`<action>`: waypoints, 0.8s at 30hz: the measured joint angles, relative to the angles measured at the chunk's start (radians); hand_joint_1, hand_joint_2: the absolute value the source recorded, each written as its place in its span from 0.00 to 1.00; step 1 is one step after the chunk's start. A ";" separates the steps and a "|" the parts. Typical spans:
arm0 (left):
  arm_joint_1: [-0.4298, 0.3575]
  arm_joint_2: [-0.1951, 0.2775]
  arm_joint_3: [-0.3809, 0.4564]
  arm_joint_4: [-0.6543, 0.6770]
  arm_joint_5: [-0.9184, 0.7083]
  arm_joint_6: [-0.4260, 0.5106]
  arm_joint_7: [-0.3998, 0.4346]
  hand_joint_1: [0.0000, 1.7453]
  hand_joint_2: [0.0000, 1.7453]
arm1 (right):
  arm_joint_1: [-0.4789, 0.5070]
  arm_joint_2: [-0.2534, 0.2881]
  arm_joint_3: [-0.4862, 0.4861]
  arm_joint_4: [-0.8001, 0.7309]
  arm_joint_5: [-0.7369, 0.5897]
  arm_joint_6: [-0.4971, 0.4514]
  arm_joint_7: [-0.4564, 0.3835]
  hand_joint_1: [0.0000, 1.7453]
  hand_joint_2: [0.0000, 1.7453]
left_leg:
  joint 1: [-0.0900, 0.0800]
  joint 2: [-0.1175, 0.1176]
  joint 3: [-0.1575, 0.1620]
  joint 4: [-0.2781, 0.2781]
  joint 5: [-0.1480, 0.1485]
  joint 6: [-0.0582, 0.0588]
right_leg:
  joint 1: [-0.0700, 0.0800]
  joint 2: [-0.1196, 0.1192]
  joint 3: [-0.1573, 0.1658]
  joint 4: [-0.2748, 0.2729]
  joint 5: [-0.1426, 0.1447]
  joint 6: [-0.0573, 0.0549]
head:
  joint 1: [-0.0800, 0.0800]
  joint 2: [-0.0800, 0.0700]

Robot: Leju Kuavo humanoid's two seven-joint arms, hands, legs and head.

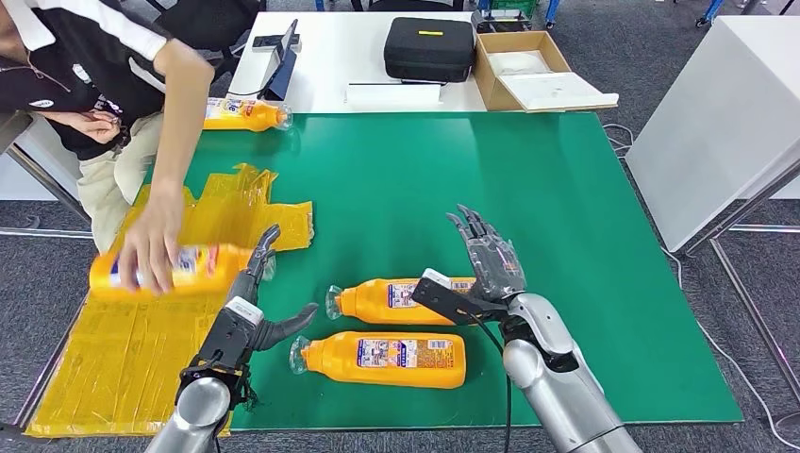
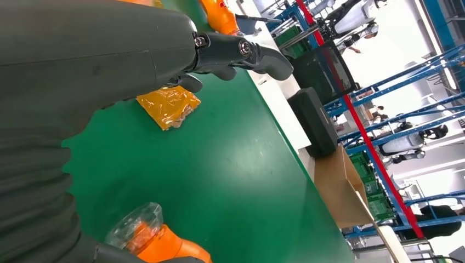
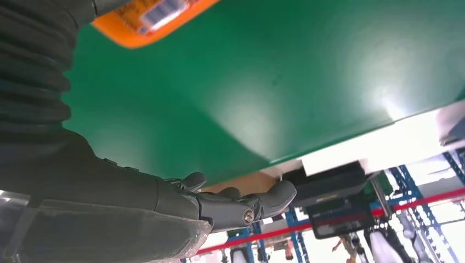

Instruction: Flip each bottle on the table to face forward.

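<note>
Four orange bottles lie on their sides on the green bench point(image 1: 528, 179). The near bottle point(image 1: 382, 359) lies at the 3 o'clock side of the left hand point(image 1: 253, 311), apart from it; the middle bottle point(image 1: 391, 300) lies just at the 9 o'clock side of the right hand point(image 1: 486, 269). Both hands are released, fingers spread, holding nothing. A person's hand point(image 1: 151, 247) moves a third bottle point(image 1: 179, 269) over yellow wrapping point(image 1: 123, 349), at 10 o'clock from the left hand. The fourth bottle point(image 1: 243, 114) lies at the far edge. The left wrist view shows a clear cap point(image 2: 134, 226) up close; the right wrist view shows a barcode label point(image 3: 159, 12).
</note>
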 joint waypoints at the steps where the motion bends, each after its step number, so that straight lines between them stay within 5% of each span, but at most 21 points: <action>1: -0.004 -0.001 0.000 0.005 0.002 0.000 0.000 0.00 1.00 | -0.003 0.004 0.005 0.009 0.002 0.000 0.000 0.00 1.00 | 0.000 0.000 0.000 0.000 0.000 0.000 | 0.000 0.000 0.000 0.000 0.000 0.000 | 0.000 0.000; 24: -0.011 -0.001 0.003 0.029 0.035 0.015 -0.005 0.00 1.00 | -0.112 0.095 0.095 0.284 0.084 -0.048 0.062 0.00 1.00 | 0.000 0.000 0.001 0.000 0.000 0.000 | 0.000 0.000 0.001 0.000 0.000 0.000 | 0.000 0.000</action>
